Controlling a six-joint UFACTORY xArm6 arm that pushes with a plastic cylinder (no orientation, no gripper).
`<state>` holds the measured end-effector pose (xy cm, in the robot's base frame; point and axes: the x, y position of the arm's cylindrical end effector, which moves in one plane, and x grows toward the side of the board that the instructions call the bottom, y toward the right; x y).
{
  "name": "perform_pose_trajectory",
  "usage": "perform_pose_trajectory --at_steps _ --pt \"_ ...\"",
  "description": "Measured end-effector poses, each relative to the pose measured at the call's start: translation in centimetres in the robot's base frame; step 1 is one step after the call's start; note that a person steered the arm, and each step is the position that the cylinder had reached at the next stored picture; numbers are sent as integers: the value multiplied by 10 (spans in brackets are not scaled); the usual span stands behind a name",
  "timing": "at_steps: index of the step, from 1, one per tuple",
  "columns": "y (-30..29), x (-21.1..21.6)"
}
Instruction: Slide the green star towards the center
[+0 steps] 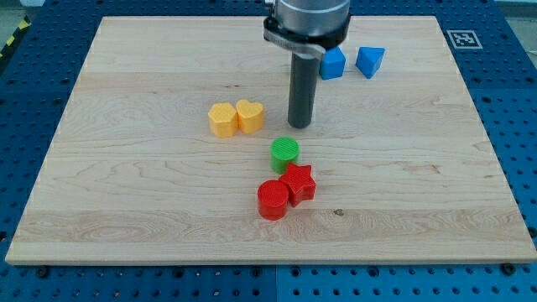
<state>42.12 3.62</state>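
- Wooden table point(126, 210) lies on a blue perforated base point(520, 126). All places below are given relative to the green block.
- Green block point(284, 153): the only green piece in full view, with another mostly hidden behind the rod. Its top reads as round with a ribbed face, and no star points can be made out from this angle. It stands near the middle of the table, a little toward the view's bottom, and upright.
- My tip point(300, 126): the dark rod comes down from the view's top, and its end sits just above and slightly to the view's right of the green block. It is near the block, with a strip of bare wood between them, so not touching.
- Pincer state: cannot tell. The arm shows only the straight rod under a grey collar.
- Red star point(298, 184): just below the green block, slightly to the view's right, very close or perhaps touching; the gap cannot be resolved.
- Red round block point(272, 200): below the green block, slightly to the view's left, pressed against the red star.
- Yellow heart point(250, 116): above and to the view's left of the green block, apart from it.
- Yellow block point(222, 120): further left, touching the yellow heart; shape roughly six-sided.
- Blue cube point(333, 63) and blue triangular block point(370, 60): well apart from the green block, toward the view's top right, near each other, the cube partly behind the rod's collar.
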Motion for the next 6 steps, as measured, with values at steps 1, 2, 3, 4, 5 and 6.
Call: perform_pose_trajectory --at_steps 1,2,3,4,5,6 --pt "-13 -39" --pt "-26 -86" --pt "-30 -121" --pt "7 -154" --pt "22 -147" --pt "17 -126"
